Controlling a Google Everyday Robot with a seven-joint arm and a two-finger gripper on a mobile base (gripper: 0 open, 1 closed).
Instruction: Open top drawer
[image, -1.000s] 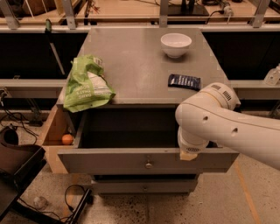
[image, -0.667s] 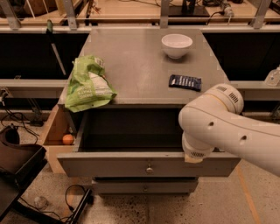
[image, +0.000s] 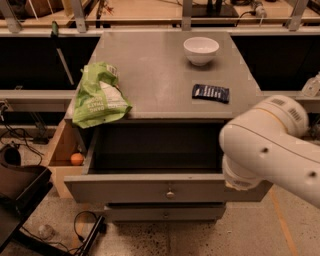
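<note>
The top drawer (image: 125, 190) is the wide grey one under the cabinet top. It stands pulled far out, and its deep grey inside (image: 155, 147) holds nothing I can see. Its small round metal knob (image: 170, 193) sits at the centre of the front. My gripper (image: 240, 182) is at the lower end of the white arm (image: 272, 145), at the right end of the drawer front. The arm covers that corner of the drawer. The knob is free, well to the left of the gripper.
On the cabinet top (image: 155, 70) lie a green crisp bag (image: 99, 95) hanging over the front left edge, a white bowl (image: 201, 50) and a dark blue packet (image: 211, 92). A narrower grey drawer (image: 165, 213) sits below. A pale wooden box drawer (image: 61, 150) at left holds an orange ball (image: 76, 159).
The white arm has moved to the right along the drawer front, toward its right corner. The drawer stays pulled out.
</note>
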